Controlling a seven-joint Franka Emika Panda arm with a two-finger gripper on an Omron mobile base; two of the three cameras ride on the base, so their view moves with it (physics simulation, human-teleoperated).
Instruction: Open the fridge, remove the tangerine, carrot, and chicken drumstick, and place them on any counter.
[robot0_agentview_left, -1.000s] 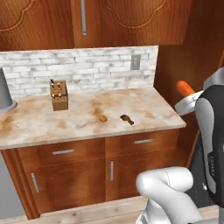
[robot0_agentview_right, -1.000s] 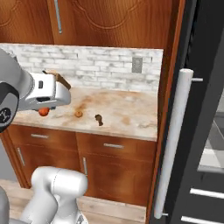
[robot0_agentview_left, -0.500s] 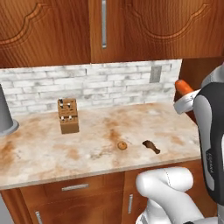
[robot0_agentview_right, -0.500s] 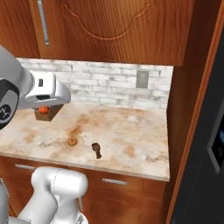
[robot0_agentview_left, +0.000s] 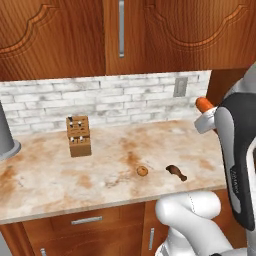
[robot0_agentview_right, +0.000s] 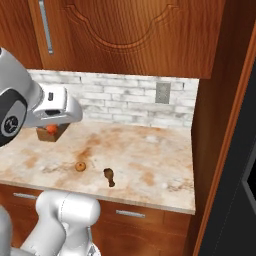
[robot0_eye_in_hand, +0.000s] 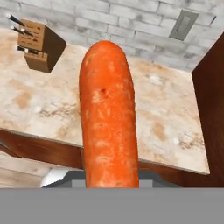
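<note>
At the far left of the left base view we see a grey vessel (robot0_agentview_left: 6, 137) standing on the counter (robot0_agentview_left: 45, 182). To its right, the wooden knife block (robot0_agentview_left: 79, 136) stands upright near the brick backsplash (robot0_agentview_left: 125, 97). Further right, the tangerine (robot0_agentview_left: 142, 171) and the chicken drumstick (robot0_agentview_left: 176, 172) lie on the counter near its front edge, close together but apart. A wall outlet (robot0_agentview_left: 180, 86) is mounted above them. At the right edge, we note the carrot (robot0_agentview_left: 203, 104) projecting from the gripper (robot0_agentview_left: 206, 120), raised above the counter.

In the right base view we see the gripper (robot0_agentview_right: 52, 126) at the left, with the carrot (robot0_agentview_right: 51, 129) beneath it, in front of the knife block (robot0_agentview_right: 54, 133). The tangerine (robot0_agentview_right: 79, 166) and drumstick (robot0_agentview_right: 109, 176) lie further right.

In the hand view the carrot (robot0_eye_in_hand: 109, 118) runs up the middle, clamped in the closed jaws, over the counter (robot0_eye_in_hand: 170, 127).
</note>
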